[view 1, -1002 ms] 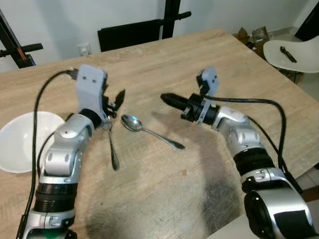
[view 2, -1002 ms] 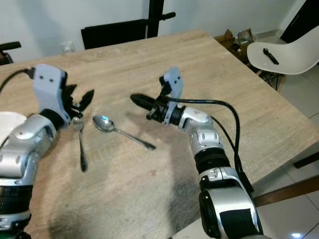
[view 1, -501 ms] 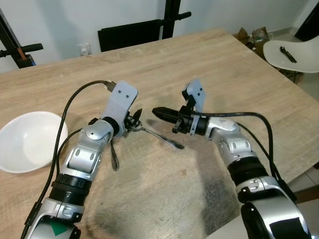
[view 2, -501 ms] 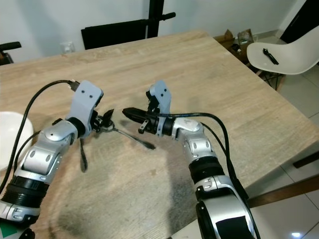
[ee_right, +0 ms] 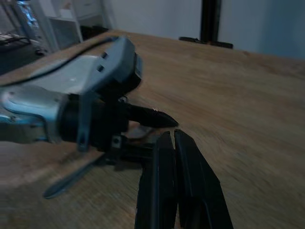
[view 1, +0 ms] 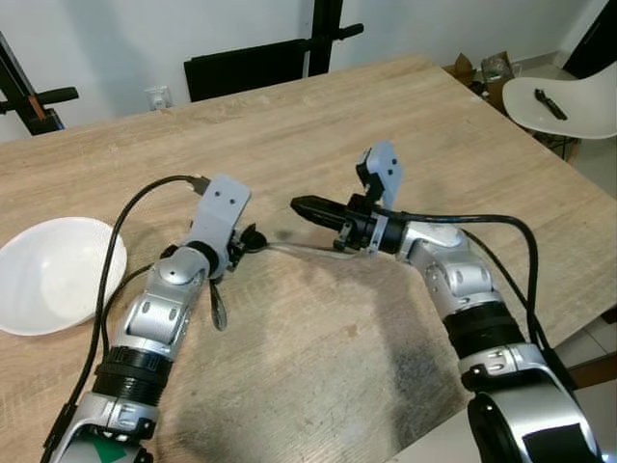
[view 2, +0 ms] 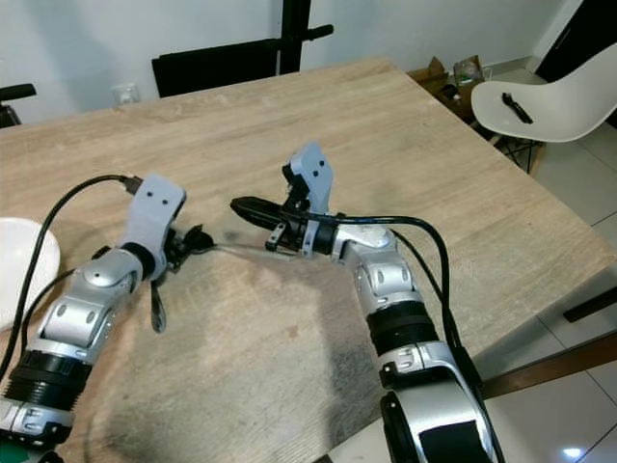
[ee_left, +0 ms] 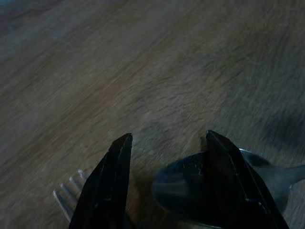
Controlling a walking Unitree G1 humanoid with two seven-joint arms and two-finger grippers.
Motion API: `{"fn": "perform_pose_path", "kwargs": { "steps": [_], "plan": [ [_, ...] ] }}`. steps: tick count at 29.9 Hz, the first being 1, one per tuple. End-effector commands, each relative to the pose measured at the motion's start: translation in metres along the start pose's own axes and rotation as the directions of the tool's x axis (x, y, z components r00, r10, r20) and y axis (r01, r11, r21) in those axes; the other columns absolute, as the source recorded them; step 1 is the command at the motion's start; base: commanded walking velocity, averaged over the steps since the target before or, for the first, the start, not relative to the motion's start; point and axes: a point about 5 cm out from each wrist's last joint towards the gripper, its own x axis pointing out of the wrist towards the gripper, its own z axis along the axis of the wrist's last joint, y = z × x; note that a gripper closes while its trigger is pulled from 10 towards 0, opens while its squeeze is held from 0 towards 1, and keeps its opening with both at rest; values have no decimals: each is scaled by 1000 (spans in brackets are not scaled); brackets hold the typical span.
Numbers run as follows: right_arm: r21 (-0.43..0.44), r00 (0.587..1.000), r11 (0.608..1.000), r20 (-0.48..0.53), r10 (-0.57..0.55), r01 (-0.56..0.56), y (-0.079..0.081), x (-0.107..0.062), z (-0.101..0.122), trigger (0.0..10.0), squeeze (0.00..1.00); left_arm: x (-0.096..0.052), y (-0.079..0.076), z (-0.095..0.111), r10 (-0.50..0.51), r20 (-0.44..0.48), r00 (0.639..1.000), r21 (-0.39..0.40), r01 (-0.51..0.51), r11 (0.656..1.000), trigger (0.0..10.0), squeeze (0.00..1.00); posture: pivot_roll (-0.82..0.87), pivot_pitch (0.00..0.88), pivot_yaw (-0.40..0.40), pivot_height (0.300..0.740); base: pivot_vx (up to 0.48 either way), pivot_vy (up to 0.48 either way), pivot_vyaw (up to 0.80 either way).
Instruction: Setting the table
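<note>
Left gripper (ee_left: 164, 186) is down at the spoon (view 1: 299, 249), jaws apart, one finger across the bowl of it, the fork (ee_left: 66, 198) tines just beside. The spoon's handle runs along the table (view 1: 386, 116) toward the right gripper (view 1: 301, 205), whose jaws are closed and empty above the handle end. The left is nearer; open wood all round, white bowl (view 1: 53, 275) well apart

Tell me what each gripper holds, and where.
Nothing is held. Left gripper is open around the spoon bowl, not closed. Right gripper is shut, empty.
</note>
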Motion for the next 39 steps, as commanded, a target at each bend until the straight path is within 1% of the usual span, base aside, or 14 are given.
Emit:
{"fn": "perform_pose_path", "kwargs": {
  "steps": [1,4,8,10,11,13,14,16,19,22,24,29,32,39],
  "plan": [
    [2,1000,1000,6,23,-23,2,2,3,10000,0,-2,-2,-14,-1,-48,999,-22,0,1000,10000,0,-47,89,4,740,0,0,0],
    [-6,994,994,0,113,-113,13,10,8,10000,0,-5,-3,-21,25,-46,999,-21,-26,999,10000,0,-47,90,-2,740,0,0,0],
    [-8,979,979,-7,205,-205,24,16,13,10000,0,-7,-5,-20,30,-15,999,57,-29,998,10000,0,-47,90,-2,740,0,0,0],
    [-22,964,964,-37,264,-265,29,18,14,10000,0,-7,-5,-19,32,-6,999,71,-32,997,10000,0,-47,90,-2,740,0,0,0],
    [-22,964,964,-37,264,-265,29,18,14,10000,0,-7,-5,-19,32,-6,999,71,-32,997,10000,0,-47,90,-2,740,0,0,0],
    [-40,950,952,-89,299,-303,34,21,9,10000,0,-8,-6,-18,31,3,1000,75,-31,997,10000,0,-51,93,-5,740,0,0,0],
    [-40,950,952,-89,299,-303,34,21,9,10000,0,-8,-6,-18,31,3,1000,75,-31,997,10000,0,-51,93,-5,740,0,0,0],
    [-57,941,947,-140,307,-317,38,25,-1,10000,0,-9,-7,-19,29,6,1000,79,-29,996,10000,0,-51,93,-5,740,0,0,0],
    [-52,935,944,-164,314,-326,42,27,-8,10000,0,-9,-8,-20,30,9,1000,79,-31,996,10000,0,-51,93,-5,740,0,0,0],
    [-33,919,940,-223,325,-341,50,31,-26,10000,0,-10,-8,-19,32,15,999,80,-34,996,10000,0,-51,93,-5,740,0,0,0],
    [-30,916,940,-236,324,-340,51,31,-29,10000,0,-10,-8,-19,32,17,999,82,-34,996,10000,0,-47,96,-14,740,0,0,0],
    [-27,899,946,-321,297,-323,48,25,-47,10000,0,-10,-8,-17,35,27,999,89,-37,995,10000,0,-43,98,-17,740,0,0,0],
    [-64,888,954,-387,246,-293,42,19,-59,10000,0,-10,-7,-16,35,32,999,91,-38,995,10000,0,-45,99,-18,740,0,0,0],
    [-106,869,955,-450,204,-279,35,13,-67,10000,0,-11,-8,-16,31,36,999,92,-34,995,10000,0,-47,100,-18,740,0,0,0]
  ]
}}
